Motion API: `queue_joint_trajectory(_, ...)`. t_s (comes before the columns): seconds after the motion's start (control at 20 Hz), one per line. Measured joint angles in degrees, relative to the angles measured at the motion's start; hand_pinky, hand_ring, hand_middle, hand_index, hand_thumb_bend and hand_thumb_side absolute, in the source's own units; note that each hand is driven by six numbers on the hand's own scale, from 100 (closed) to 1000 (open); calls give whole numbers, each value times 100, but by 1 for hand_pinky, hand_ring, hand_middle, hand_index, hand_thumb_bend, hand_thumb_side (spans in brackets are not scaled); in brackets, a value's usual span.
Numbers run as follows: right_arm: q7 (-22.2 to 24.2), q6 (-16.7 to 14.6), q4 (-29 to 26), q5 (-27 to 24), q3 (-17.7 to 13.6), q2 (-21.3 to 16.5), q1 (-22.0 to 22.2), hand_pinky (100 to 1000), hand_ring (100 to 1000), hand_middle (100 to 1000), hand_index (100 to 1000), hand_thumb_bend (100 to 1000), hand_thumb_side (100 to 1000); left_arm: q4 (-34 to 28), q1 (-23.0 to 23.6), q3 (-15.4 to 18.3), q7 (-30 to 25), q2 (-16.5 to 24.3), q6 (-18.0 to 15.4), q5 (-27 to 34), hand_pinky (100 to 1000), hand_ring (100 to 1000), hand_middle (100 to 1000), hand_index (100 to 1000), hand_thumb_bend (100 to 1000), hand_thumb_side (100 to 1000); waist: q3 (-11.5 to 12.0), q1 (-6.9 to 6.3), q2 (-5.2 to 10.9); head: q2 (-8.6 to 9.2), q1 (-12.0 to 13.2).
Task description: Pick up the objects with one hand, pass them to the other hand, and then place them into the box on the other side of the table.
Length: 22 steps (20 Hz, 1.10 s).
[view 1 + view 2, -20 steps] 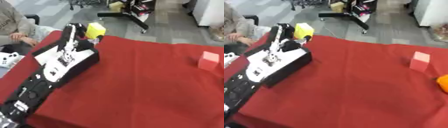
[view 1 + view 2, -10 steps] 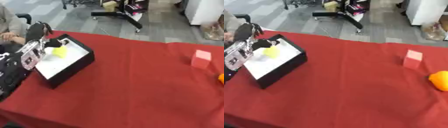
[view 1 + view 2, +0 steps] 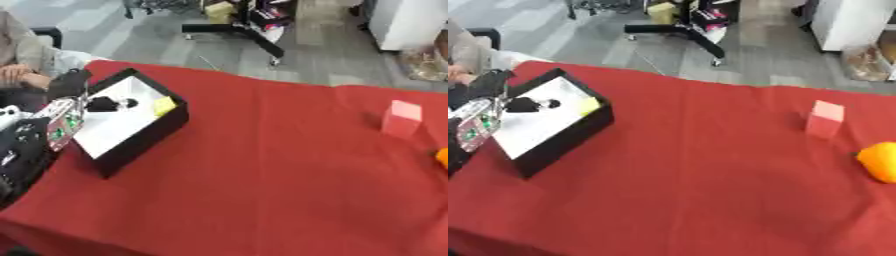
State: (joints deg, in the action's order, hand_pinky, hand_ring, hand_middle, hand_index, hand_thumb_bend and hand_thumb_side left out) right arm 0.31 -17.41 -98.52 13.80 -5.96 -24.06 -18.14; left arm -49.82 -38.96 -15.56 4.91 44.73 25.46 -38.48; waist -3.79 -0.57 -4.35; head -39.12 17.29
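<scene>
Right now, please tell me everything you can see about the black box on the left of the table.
The black box is shallow, rectangular and open at the top, with dark walls and a white floor inside. It sits on the red tablecloth near the table's left edge, turned at an angle to it. A small yellow object lies inside against the far right wall. The left robot hand reaches over its interior; whether it touches the box cannot be told.
</scene>
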Motion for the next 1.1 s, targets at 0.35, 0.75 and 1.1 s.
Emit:
queue_joint_trajectory(0.35,18,-10,106,0,-1,-2,0,683,500,607,673,100,1000,-974,-34,449,-325,-17,-404,-676,790,664,698,853,848,721,72,41,0,-1,-148)
queue_joint_trajectory(0.75,35,-89,692,158,3,-258,-221,694,526,654,742,100,1000,-2216,-24,832,82,-598,-1096,-817,754,570,586,789,640,675,193,134,-5,-102,-1094)
queue_joint_trajectory(1.1,314,-94,1687,489,204,-927,-875,763,691,782,845,100,1000,-3277,186,734,719,-1529,-1732,-209,746,557,572,773,561,636,349,184,-87,-214,-2198)
